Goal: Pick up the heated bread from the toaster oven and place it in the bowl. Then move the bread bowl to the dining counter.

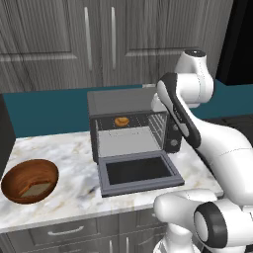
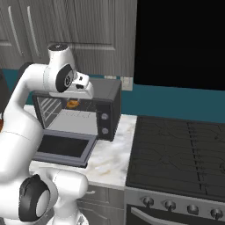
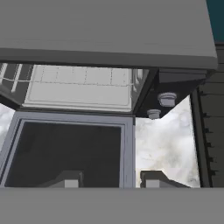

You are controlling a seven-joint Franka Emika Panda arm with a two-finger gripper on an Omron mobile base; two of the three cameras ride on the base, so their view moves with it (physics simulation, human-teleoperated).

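Note:
The toaster oven [image 1: 129, 126] stands on the marble worktop with its glass door [image 1: 138, 170] dropped flat open. The heated bread [image 1: 121, 121], a small golden-brown bun, sits at the back on the wire rack; from the right base it appears as the bun [image 2: 72, 104] behind my hand. The wooden bowl [image 1: 20, 175] rests on the worktop left of the oven. My gripper [image 3: 109, 180] hovers above and in front of the oven [image 3: 105, 30], over the open door, fingers apart with nothing between them. The dining counter is out of view.
A pale tan flat slice [image 1: 34, 189] lies in the bowl. A dark cooktop [image 2: 176, 149] adjoins the worktop [image 1: 64, 148] right of the oven. Grey wall cabinets [image 1: 99, 39] stand behind. A black appliance edge [image 1: 5, 133] is at the far left.

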